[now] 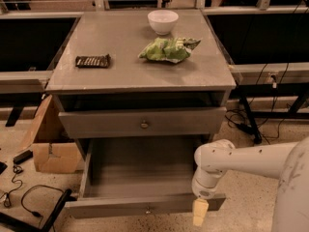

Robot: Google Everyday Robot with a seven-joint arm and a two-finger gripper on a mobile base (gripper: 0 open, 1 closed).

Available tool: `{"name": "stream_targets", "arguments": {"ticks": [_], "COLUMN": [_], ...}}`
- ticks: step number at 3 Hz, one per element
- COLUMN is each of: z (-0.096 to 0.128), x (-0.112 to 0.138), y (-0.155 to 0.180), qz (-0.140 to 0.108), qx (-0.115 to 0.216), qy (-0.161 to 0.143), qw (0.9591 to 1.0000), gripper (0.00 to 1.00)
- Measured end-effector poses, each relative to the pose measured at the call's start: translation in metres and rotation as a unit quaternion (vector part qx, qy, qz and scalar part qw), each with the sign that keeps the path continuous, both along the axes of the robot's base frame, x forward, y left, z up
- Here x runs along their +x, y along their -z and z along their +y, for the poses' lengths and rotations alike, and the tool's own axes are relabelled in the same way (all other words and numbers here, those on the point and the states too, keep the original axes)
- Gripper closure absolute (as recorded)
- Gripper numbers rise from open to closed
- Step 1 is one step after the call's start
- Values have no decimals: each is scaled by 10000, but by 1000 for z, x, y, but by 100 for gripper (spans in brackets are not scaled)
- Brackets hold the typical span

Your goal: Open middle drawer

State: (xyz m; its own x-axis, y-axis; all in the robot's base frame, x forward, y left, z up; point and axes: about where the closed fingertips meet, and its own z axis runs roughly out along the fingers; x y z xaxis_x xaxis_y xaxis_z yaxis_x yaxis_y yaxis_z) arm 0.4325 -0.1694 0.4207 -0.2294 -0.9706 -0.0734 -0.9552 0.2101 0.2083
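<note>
Middle drawer (pixel 140 178) open, pincer (pixel 199 212) at front

Tabletop (pixel 126 77) has a white bowl (pixel 162 21) at the back, a crumpled green chip bag (pixel 168 49) just in front of it, and a dark snack bar (pixel 92 61) lying flat well off to the left. Cardboard box (pixel 54 151) sits on the floor on the left, with black cables (pixel 30 201) near it. Gripper (pixel 199 220) hangs low at the cabinet's front right.
</note>
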Motion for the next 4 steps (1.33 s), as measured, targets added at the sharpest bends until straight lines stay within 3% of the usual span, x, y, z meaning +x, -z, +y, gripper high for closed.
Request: {"name": "stream_targets", "arguments": {"ticks": [1, 3, 4], "z": [0, 3, 4], "x": [-5, -76, -77], "y": [0, -12, -17], "qz": [35, 633, 677], "qx": [-20, -312, -317], "qy": [-12, -59, -20], "qw": [10000, 9975, 9972], "gripper": [3, 49, 80]}}
